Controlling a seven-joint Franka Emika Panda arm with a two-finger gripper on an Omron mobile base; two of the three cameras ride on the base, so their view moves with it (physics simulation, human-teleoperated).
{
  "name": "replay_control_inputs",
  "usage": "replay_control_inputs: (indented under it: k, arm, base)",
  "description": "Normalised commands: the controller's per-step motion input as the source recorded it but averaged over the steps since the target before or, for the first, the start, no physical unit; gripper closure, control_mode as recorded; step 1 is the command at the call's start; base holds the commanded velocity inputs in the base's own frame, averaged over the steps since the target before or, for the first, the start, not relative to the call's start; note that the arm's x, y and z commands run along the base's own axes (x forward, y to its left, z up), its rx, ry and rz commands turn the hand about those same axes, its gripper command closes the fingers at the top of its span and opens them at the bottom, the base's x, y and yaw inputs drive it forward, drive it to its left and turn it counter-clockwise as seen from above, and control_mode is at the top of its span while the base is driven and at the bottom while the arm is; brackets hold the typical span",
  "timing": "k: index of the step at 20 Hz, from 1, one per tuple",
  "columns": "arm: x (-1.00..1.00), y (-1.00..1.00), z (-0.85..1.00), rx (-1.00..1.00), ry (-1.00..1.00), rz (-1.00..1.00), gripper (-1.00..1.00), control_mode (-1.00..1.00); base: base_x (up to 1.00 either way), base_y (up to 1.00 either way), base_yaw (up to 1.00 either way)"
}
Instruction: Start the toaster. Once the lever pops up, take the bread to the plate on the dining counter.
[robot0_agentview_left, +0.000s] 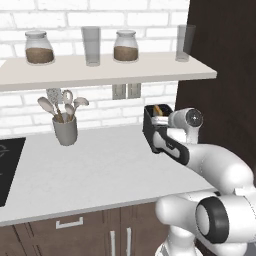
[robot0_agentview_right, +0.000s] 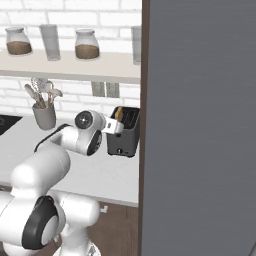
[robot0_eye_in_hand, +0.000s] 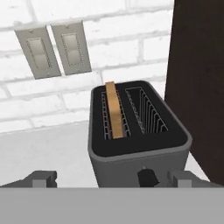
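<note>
The black toaster stands on the white worktop against the brick wall, right beside a dark cabinet side. It is also visible in the base views. A tan slice of bread stands upright in its left slot, top edge just above the rim; the right slot is empty. A dark knob sits low on the toaster's near face. My gripper hovers just in front of and above the toaster, open, its fingertips less far apart than the toaster body is wide and holding nothing. The plate and the dining counter are out of view.
A tall dark cabinet rises immediately right of the toaster. Two wall sockets sit on the brick wall behind it. A grey utensil cup stands to the left, a shelf with jars and glasses hangs above, and a black cooktop lies far left.
</note>
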Motion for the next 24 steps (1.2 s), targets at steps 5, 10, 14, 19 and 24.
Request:
replay_control_inputs:
  k: [5,10,14,19,24]
  arm:
    - [0.0,0.0,0.41,-0.03,0.0,0.03,-1.0,-1.0]
    - [0.0,0.0,0.12,-0.08,0.02,0.02,-1.0,-1.0]
    - [0.01,0.0,-0.2,0.0,0.0,0.01,-1.0,-1.0]
    - [0.36,-0.01,-0.1,0.0,0.0,0.0,-1.0,-1.0]
    - [0.62,-0.09,0.0,0.0,0.1,0.0,-1.0,-1.0]
  base:
    - [0.0,0.0,0.0]
    - [0.0,0.0,0.0]
    - [0.0,0.0,0.0]
    - [0.0,0.0,0.0]
    - [0.0,0.0,0.0]
